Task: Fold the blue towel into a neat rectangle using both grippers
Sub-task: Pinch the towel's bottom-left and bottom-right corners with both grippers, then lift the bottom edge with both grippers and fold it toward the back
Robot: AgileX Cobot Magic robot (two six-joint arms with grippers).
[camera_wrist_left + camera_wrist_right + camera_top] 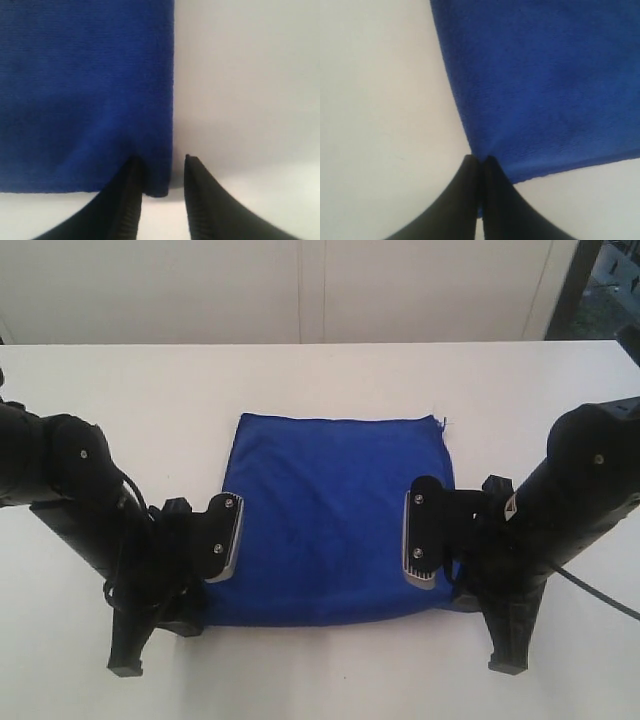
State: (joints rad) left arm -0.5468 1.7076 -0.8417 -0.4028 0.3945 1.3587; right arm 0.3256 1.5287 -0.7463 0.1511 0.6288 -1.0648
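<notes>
the towel [330,520] lies flat on the white tabletop [320,380], about mid-table, between my two arms. from the exterior view it reads as a rough square with a slightly wavy far edge, and a small thread [443,423] sticks out at the far right corner.

my left gripper [161,159] is at the towel's near left corner. its jaws are released: in the left wrist view i see a clear gap between the two black fingers [125,200], with one finger over the cloth, the other over bare tabletop, and the towel's side edge running into the gap.

my right gripper [480,159] is at the near right corner. its jaws are clenched, fingers pressed together right where the towel's side edge meets them, and a sliver of blue shows in the seam between them, so i read it as pinching the towel.
</notes>
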